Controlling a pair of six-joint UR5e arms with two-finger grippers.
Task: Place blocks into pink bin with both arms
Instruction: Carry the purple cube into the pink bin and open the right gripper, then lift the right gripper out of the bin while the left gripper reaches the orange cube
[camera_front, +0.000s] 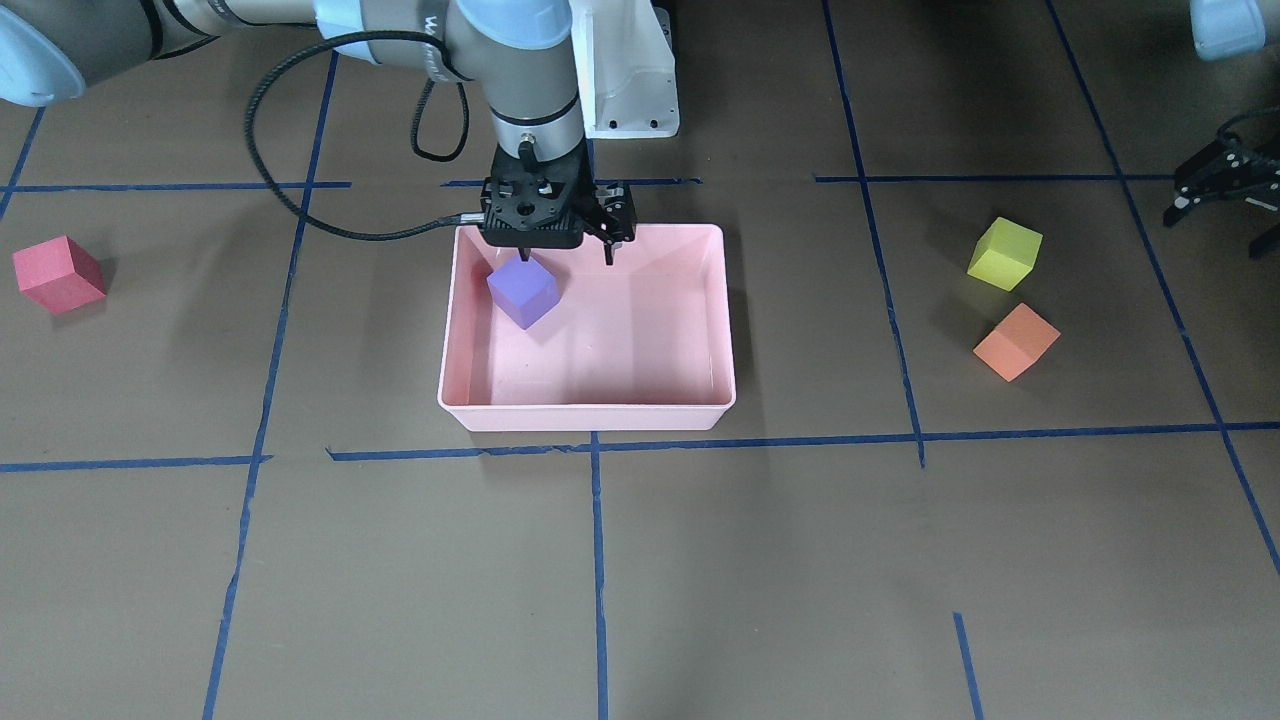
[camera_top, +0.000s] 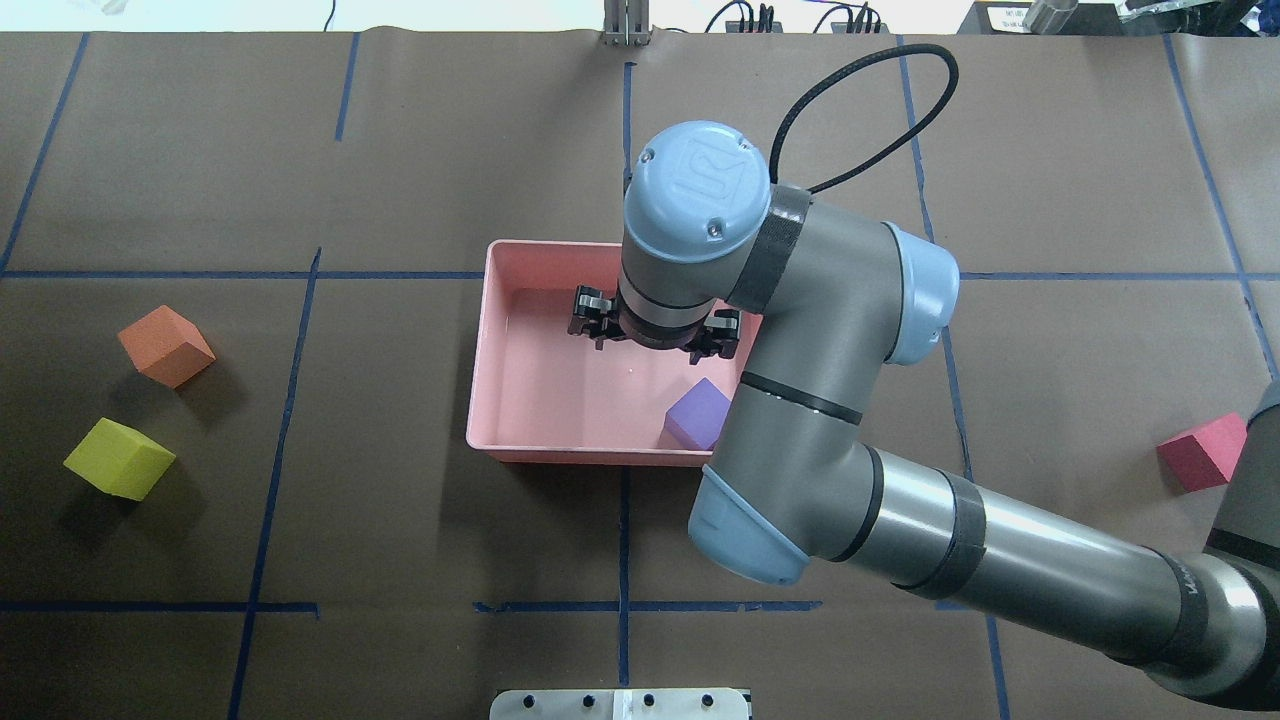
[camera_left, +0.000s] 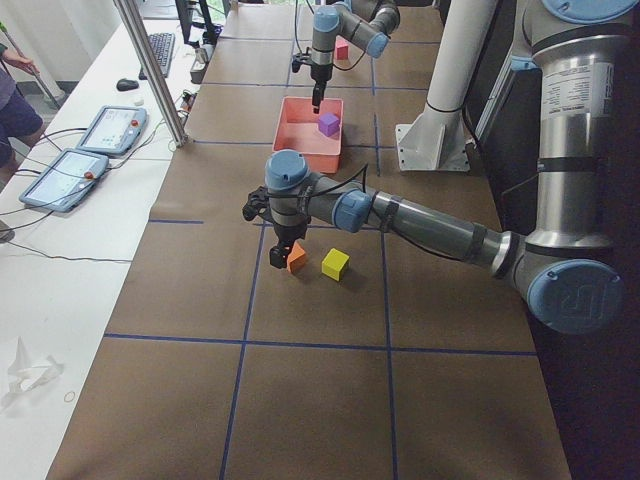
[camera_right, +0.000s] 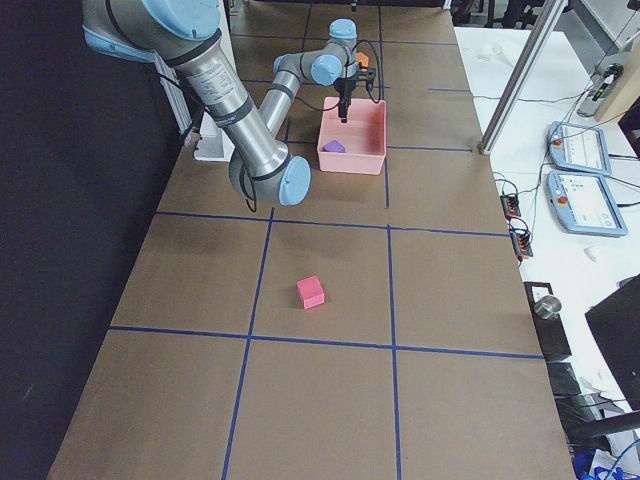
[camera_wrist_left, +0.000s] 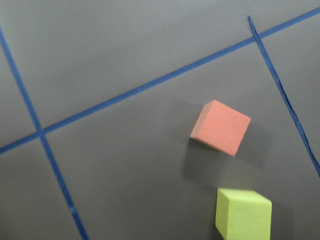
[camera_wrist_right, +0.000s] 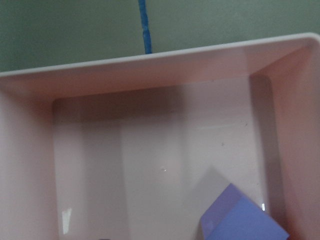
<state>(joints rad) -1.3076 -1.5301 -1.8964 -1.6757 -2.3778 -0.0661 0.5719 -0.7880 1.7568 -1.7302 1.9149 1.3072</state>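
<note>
Inside the pink bin (camera_front: 590, 418), near the corner on the robot's side, we see the purple block (camera_front: 522, 290) lying free. The right gripper (camera_front: 567, 255) hangs just above it with its fingers spread and nothing between them, so we judge that this first block is delivered.

Three blocks are left outside. The red block (camera_front: 58, 275) sits on the table (camera_front: 700, 560) well apart from the bin, on the side of the right arm (camera_top: 900, 520). The yellow-green block (camera_front: 1004, 253) and the orange block (camera_front: 1016, 342) sit near each other, not touching, on the side of the left arm (camera_left: 430, 225). The left gripper (camera_front: 1218, 228) hovers near these two. The front view cuts it at the edge, but its fingers seem to be spread, and it carries nothing.

We judge about one quarter of the task done. The red block waits for the right arm, and the left arm has two blocks to bring, probably the orange one first.
</note>
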